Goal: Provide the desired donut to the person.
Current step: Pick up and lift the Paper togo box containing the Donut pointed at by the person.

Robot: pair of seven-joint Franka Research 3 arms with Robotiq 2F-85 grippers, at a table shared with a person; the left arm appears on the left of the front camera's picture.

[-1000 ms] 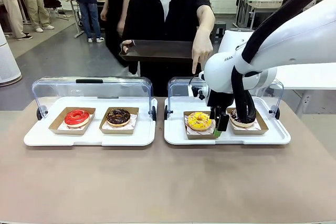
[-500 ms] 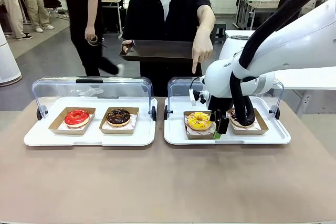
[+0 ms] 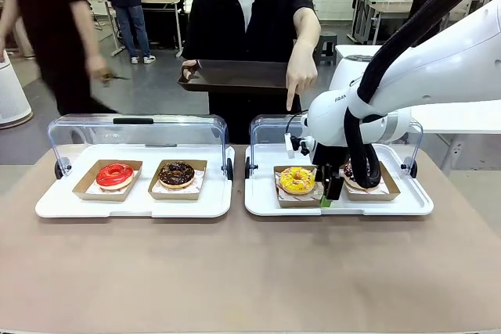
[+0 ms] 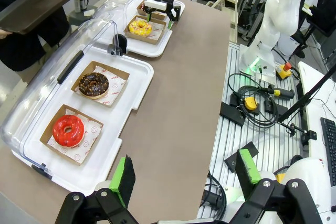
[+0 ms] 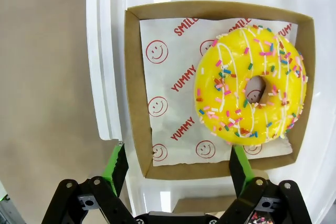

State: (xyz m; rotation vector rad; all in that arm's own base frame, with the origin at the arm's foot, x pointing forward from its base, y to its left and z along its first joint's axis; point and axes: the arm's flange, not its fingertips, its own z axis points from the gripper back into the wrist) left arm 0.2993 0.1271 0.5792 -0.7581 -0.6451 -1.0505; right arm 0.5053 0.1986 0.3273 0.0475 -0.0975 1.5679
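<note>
The person [image 3: 249, 25] stands at the far side holding a dark tray [image 3: 235, 74], and one hand [image 3: 300, 82] points down at the yellow sprinkled donut [image 3: 297, 180]. That donut [image 5: 251, 94] lies in a cardboard box [image 5: 135, 77] on the right white tray [image 3: 262, 197]. My right gripper [image 3: 329, 190] hangs at the box's right edge. In the right wrist view the right gripper [image 5: 178, 167] is open, with its green pads [image 5: 116, 163] either side of the box's near wall. My left gripper [image 4: 186, 174] is open and holds nothing, above the table's near edge.
On the left tray [image 3: 55, 205] a red donut [image 3: 115, 175] and a chocolate donut [image 3: 176, 174] sit in boxes. Another boxed donut [image 3: 358, 181] is partly hidden behind my right arm. Clear lids [image 3: 133, 134] stand raised behind both trays. Bystanders walk in the background.
My right gripper has sunk slightly and edged right at the yellow donut's box. The person's pointing hand has stayed put. A bystander has crossed the background to the left.
</note>
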